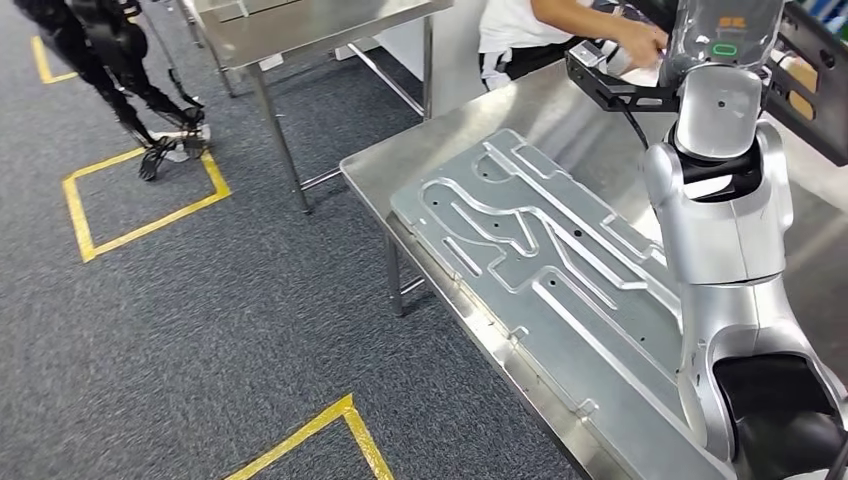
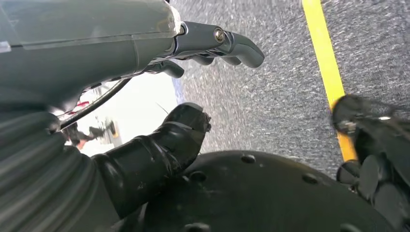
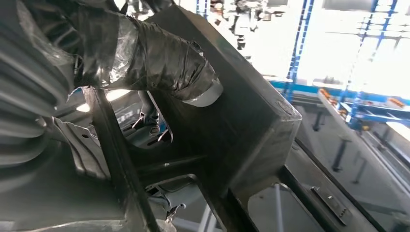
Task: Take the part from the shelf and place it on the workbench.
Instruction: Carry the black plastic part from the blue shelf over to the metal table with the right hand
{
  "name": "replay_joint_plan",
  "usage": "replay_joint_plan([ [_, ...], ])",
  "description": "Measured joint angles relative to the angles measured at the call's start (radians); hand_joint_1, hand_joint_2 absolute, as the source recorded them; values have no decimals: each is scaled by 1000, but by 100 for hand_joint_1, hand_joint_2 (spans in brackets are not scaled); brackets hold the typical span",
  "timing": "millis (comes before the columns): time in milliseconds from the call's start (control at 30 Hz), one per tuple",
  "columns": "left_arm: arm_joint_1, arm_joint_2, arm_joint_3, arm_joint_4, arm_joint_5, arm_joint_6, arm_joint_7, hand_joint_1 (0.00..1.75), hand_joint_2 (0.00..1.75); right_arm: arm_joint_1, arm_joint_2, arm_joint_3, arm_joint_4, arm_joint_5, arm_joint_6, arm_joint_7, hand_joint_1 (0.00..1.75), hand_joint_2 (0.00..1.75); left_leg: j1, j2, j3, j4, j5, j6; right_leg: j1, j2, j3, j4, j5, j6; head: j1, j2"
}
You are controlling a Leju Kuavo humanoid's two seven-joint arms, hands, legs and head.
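Black part (image 3: pixel 227 121) gripped by right hand (image 3: pixel 145 58); left hand (image 2: pixel 193 72) empty.

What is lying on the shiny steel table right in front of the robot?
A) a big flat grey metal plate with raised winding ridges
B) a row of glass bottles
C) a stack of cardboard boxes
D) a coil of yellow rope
A: the head view shows a large flat grey metal plate with winding ridges lying along the steel table, beside the robot's right arm.

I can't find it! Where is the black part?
In the head view, the black part is at far right, held by the right robot hand above the steel workbench.
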State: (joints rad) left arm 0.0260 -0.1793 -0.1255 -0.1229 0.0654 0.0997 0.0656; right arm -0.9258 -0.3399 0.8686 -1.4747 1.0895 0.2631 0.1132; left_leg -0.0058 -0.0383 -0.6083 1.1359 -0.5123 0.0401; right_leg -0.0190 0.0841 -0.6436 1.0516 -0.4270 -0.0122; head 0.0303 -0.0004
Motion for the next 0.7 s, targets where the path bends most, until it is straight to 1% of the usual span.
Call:
replay_joint_plan([
  [33,1,0,-2,0,2,0,-1,0,175,-1,0,2,1,-2,1,1,175,175,0,-21,25,-54,20,3,-2,12,-3,1,2,4,0,0],
  [67,1,1,-4,1,5,0,-1,0,175,-1,-1,5,2,-4,2,1,175,175,-1,-37,38,-85,27,4,-5,23,-7,1,6,10,0,0],
  [100,1,1,-5,1,7,0,-2,0,175,-1,-3,7,3,-7,2,1,175,175,-2,-41,42,-94,26,4,-8,34,-11,-1,10,17,0,0],
  [133,-1,1,-6,2,8,0,-3,0,175,-1,-6,9,5,-10,2,1,175,175,-3,-30,44,-102,30,5,-10,47,-14,-5,16,26,0,0],
  [167,-3,0,-7,2,9,0,-3,0,175,-1,-10,11,7,-13,2,1,175,175,-1,-17,45,-110,36,7,-12,50,-17,-7,18,32,0,0],
  [200,-4,0,-8,2,10,0,-3,0,175,-2,-14,12,9,-14,2,0,175,175,1,-4,48,-122,43,10,-10,36,-23,-1,11,36,2,0],
  [233,-5,0,-9,2,11,0,-3,0,175,-5,-17,13,10,-15,2,0,175,175,3,10,50,-134,51,14,-6,10,-35,23,-7,39,4,0],
  [267,-4,-1,-10,2,13,0,-3,0,175,-7,-20,15,12,-15,1,0,175,175,4,23,51,-141,56,17,-4,-23,-55,68,-36,41,5,0],
  [300,-3,-1,-10,2,16,0,-3,0,175,-10,-21,17,13,-16,1,0,175,175,2,35,50,-143,58,19,-2,-52,-80,127,-68,44,7,0],
  [333,-2,-1,-10,2,18,0,-3,0,175,-11,-22,20,15,-17,2,0,175,175,2,48,49,-141,58,20,-4,-67,-106,188,-95,47,7,0],
  [367,-1,-1,-10,2,21,0,-3,0,175,-10,-22,22,17,-19,4,-1,175,175,1,62,47,-138,56,20,-6,-75,-122,230,-106,50,7,0],
  [400,-1,-1,-10,2,23,0,-3,0,175,-10,-22,24,19,-24,6,-1,175,175,1,75,45,-135,54,19,-8,-80,-122,237,-100,53,7,0],
  [433,-1,-1,-10,2,25,0,-3,0,175,-11,-22,26,21,-30,9,-2,175,175,2,88,44,-130,51,18,-10,-86,-101,203,-77,56,7,0],
  [467,-1,-1,-10,2,27,0,-4,0,175,-12,-22,27,23,-36,13,-2,175,175,3,99,44,-125,47,15,-11,-99,-63,138,-47,58,7,0],
  [500,-1,0,-11,2,27,0,-4,0,175,-15,-21,29,25,-43,17,-2,175,175,2,109,43,-120,43,11,-8,-116,-26,76,-26,56,7,0],
  [533,-1,0,-11,2,28,-1,-5,0,175,-18,-21,31,26,-49,21,-2,175,175,-1,118,43,-115,38,6,-5,-130,0,25,-11,52,7,0],
  [567,-1,1,-11,2,29,-1,-6,0,175,-21,-20,32,29,-55,24,-2,175,175,-3,125,43,-112,35,0,-1,-139,13,-1,-7,45,7,0],
  [600,-1,2,-12,2,29,-1,-6,0,175,-23,-19,33,32,-61,28,-2,175,175,-6,133,44,-111,34,-4,2,-139,12,-4,-9,38,7,0],
  [633,-2,2,-12,2,29,-1,-7,0,175,-25,-18,34,36,-66,30,-2,175,175,-7,142,45,-110,33,-9,3,-129,10,-7,-6,32,7,0],
  [667,-3,3,-13,2,30,-1,-7,0,175,-25,-16,35,39,-69,33,-2,175,175,-6,146,46,-110,30,-14,0,-118,9,-8,-3,26,7,0],
  [700,-3,4,-13,2,30,-1,-8,0,175,-27,-15,36,42,-71,35,-2,175,175,-4,136,43,-101,20,-19,-2,-108,10,-12,0,20,7,0],
])
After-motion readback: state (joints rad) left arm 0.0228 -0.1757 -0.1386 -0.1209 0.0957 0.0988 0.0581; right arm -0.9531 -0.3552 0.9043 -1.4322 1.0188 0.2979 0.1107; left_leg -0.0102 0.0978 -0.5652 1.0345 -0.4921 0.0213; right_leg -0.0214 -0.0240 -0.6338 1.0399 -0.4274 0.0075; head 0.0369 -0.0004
